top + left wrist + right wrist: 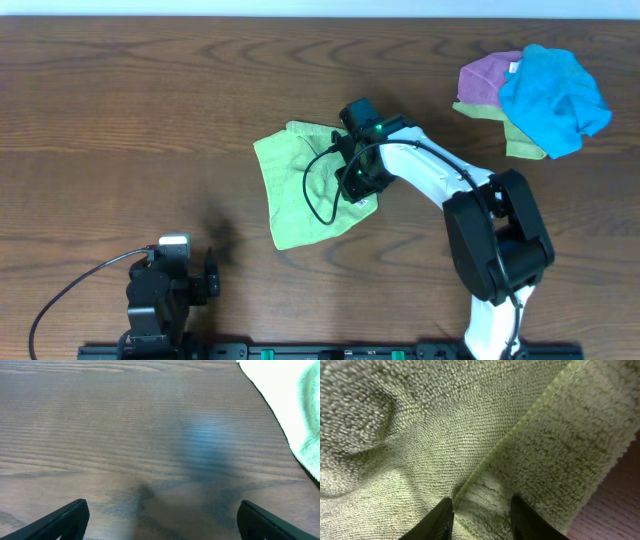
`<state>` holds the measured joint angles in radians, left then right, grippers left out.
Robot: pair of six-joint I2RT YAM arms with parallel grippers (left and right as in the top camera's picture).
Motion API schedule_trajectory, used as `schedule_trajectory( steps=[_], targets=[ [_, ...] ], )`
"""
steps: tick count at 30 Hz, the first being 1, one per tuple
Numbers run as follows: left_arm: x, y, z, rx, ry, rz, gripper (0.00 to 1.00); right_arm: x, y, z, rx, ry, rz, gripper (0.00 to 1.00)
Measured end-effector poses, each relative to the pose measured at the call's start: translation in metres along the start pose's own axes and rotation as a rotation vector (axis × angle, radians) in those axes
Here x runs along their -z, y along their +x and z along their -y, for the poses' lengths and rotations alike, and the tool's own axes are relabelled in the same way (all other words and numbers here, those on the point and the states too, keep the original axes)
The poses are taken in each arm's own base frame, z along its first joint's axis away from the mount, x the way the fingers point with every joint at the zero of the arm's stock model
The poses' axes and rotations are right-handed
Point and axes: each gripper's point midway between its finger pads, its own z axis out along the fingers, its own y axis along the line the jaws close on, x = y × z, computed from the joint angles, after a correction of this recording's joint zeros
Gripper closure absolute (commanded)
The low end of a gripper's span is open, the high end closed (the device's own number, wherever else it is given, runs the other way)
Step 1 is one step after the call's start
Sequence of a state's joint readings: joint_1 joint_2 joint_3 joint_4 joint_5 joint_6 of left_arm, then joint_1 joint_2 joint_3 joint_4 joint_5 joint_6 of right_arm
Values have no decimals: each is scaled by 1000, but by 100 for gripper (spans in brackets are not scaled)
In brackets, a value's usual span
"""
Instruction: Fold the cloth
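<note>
The cloth [298, 195] lies rumpled mid-table, well apart from the blue cloth [552, 95]. The right gripper [481, 519] is down on its right part, fingers drawn close but not yet pinching the hemmed edge. A first fold looks under way: next, pinch that edge, lift it and carry it across. The left gripper [160, 520] hangs wide apart over bare wood.

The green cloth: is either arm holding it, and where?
The right gripper straddles the stitched edge of the cloth, but is not yet pinching it. The left gripper is open and holds nothing.
</note>
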<state>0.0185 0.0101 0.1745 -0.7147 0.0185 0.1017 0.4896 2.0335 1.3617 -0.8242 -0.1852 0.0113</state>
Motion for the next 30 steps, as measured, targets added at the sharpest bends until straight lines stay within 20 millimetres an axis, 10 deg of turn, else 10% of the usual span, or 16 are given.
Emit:
schedule_trajectory(
  steps=[5, 14, 18, 30],
  targets=[
    [0, 0, 0, 0, 0, 0, 5, 0, 0, 1, 4, 5, 2, 99],
    [0, 0, 0, 0, 0, 0, 5, 0, 5, 6, -7, 33, -18, 99],
    [0, 0, 0, 0, 0, 0, 5, 2, 11, 7, -21, 41, -40, 51],
    [0, 0, 0, 0, 0, 0, 5, 3, 4, -11, 36, 53, -6, 50]
  ],
)
